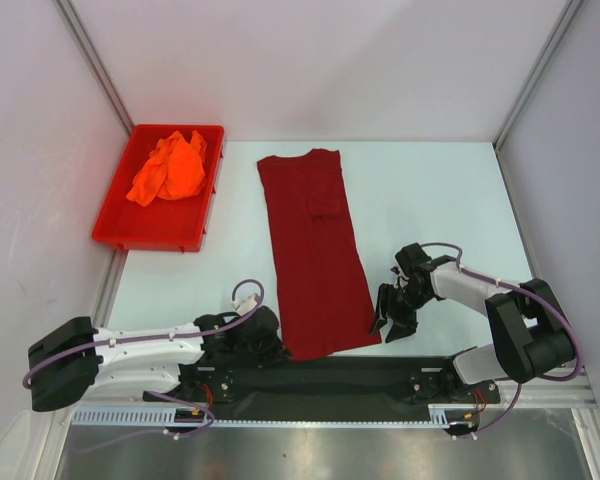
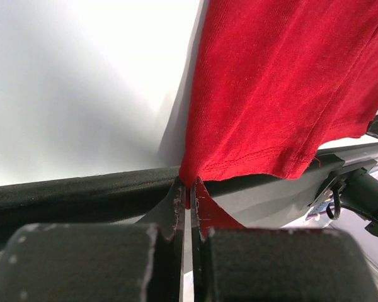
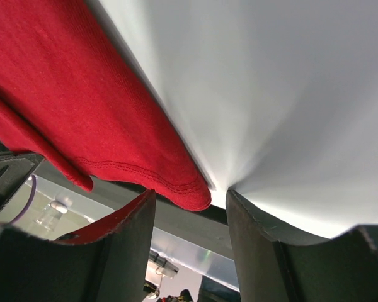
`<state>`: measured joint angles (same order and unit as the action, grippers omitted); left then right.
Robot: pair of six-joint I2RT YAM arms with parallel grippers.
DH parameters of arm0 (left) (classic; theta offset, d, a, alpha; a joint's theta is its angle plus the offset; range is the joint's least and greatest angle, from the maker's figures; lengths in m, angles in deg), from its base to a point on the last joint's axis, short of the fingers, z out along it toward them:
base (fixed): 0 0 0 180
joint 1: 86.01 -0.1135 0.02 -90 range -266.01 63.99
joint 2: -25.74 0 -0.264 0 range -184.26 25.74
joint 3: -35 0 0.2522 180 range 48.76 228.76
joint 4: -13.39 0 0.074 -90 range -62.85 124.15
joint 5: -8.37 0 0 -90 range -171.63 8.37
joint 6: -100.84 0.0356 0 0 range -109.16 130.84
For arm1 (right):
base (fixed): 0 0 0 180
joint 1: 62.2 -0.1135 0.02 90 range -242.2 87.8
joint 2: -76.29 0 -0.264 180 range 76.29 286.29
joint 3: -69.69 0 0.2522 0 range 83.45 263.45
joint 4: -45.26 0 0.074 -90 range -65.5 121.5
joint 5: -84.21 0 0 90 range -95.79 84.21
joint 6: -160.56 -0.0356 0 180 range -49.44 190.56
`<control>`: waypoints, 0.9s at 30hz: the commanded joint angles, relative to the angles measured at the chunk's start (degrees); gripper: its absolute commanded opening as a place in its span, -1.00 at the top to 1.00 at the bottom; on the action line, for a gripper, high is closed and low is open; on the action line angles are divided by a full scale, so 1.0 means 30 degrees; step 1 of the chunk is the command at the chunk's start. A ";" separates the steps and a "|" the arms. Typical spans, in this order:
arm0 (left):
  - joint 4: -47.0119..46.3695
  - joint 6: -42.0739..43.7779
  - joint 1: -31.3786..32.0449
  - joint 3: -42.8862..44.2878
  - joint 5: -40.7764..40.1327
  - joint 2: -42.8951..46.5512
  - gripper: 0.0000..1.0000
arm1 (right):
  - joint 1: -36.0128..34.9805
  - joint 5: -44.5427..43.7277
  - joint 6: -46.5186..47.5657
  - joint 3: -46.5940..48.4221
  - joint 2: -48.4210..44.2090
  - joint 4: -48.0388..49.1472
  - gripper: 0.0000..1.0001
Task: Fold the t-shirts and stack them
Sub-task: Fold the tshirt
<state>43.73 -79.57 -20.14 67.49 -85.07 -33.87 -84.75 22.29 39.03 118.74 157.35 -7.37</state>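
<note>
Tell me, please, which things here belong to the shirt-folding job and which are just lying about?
Job: maroon t-shirt; left claw, shut on the maroon hem; right claw, open at that hem.
Lying about: red bin, holding the orange t-shirt; table.

- I can read no writing, label, brand, number or sign in any of my three views.
</note>
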 commanded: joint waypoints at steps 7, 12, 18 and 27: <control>-0.0223 0.0371 -0.0071 0.0322 -0.0288 -0.0079 0.99 | -0.0190 -0.0101 -0.0359 -0.0454 0.0608 0.1531 0.07; -0.0224 0.0459 -0.0071 0.0293 -0.0229 -0.0080 0.99 | -0.0248 -0.0130 -0.0389 -0.0512 0.0579 0.1678 0.38; 0.0887 0.0518 -0.0070 0.0352 -0.0463 0.0796 0.99 | -0.0424 -0.0540 -0.0505 -0.0630 -0.1085 0.0479 1.00; 0.1447 0.0751 -0.0042 0.0351 -0.0874 0.1650 0.99 | -0.1010 -0.0364 -0.0886 -0.0894 -0.1443 0.0799 1.00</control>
<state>47.07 -78.98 -20.17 67.49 -86.19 -29.22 -87.18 21.61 37.46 116.55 153.11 -4.90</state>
